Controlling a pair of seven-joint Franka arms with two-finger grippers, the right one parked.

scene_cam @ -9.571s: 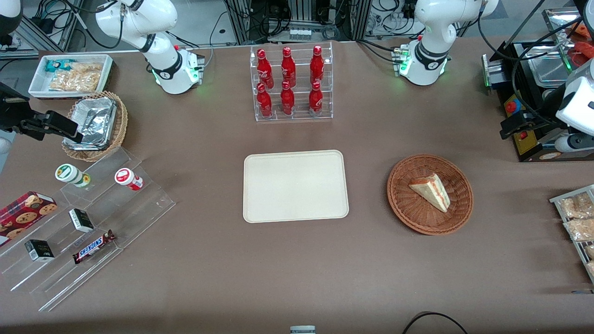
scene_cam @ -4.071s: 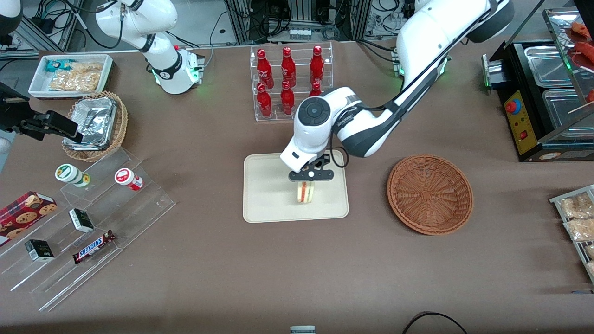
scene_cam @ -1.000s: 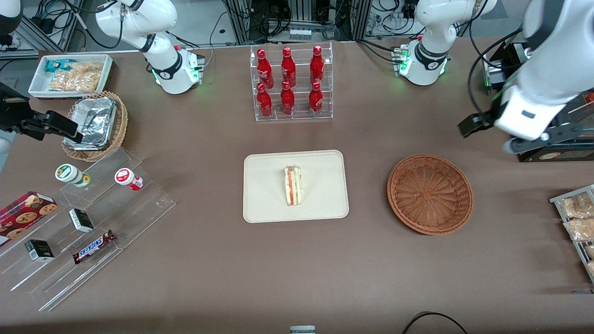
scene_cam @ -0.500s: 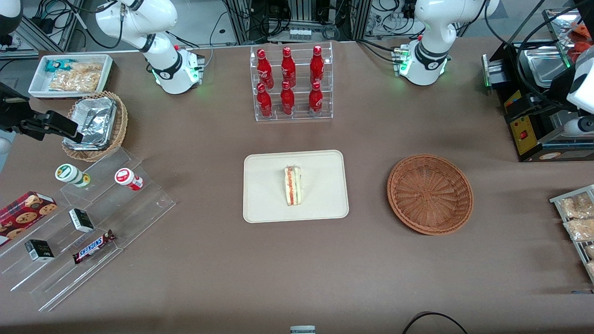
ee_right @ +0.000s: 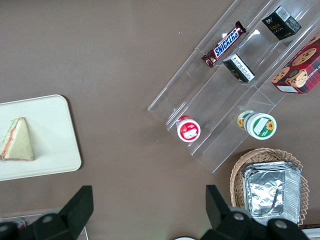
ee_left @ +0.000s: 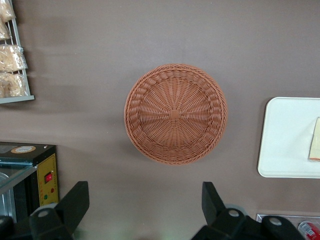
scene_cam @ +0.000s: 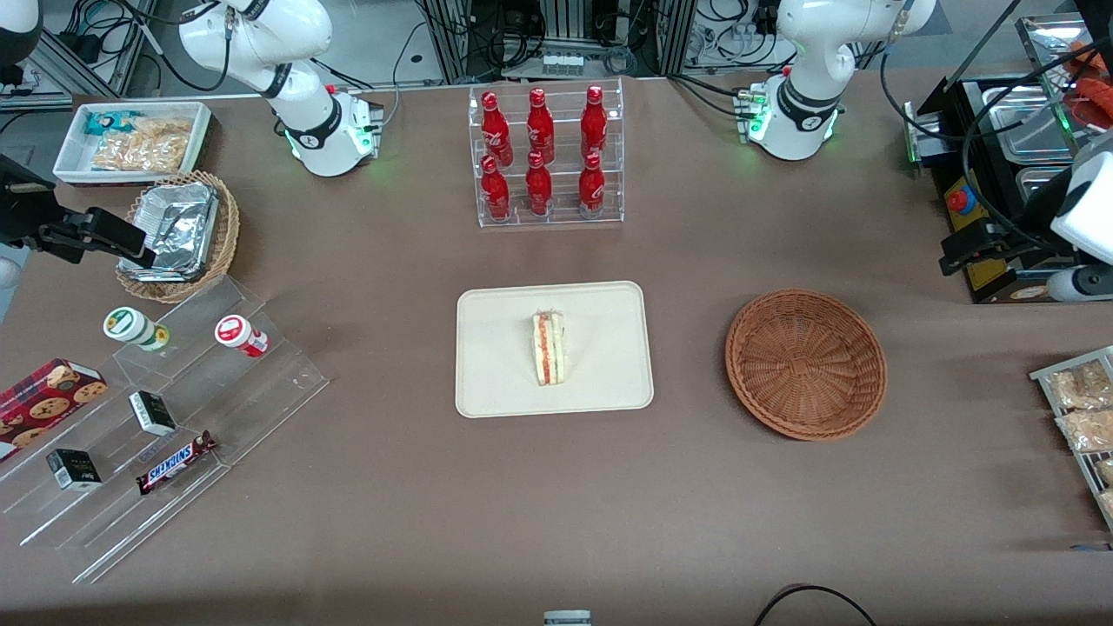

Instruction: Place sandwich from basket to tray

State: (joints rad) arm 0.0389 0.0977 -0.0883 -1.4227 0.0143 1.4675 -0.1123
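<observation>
I see the sandwich (scene_cam: 549, 349) standing on its edge near the middle of the tray (scene_cam: 496, 382), red and green filling turned up toward the front camera. From the tray, the basket (scene_cam: 806, 363) sits at about three o'clock in the front view, well apart and with nothing in it. My gripper (scene_cam: 965, 246) hangs high over the working arm's end of the table (scene_cam: 696, 522), at roughly two o'clock from the basket. The jaws are released and spread wide with nothing between them; in the left wrist view both fingers (ee_left: 75, 201) frame the bare table just beside the basket (ee_left: 175, 113), and the tray's corner (ee_left: 280, 150) shows with a sliver of the sandwich (ee_left: 315, 146) on it. From the tray, a clear rack of red bottles (scene_cam: 545, 152) stands at twelve o'clock, farther from the front camera.
</observation>
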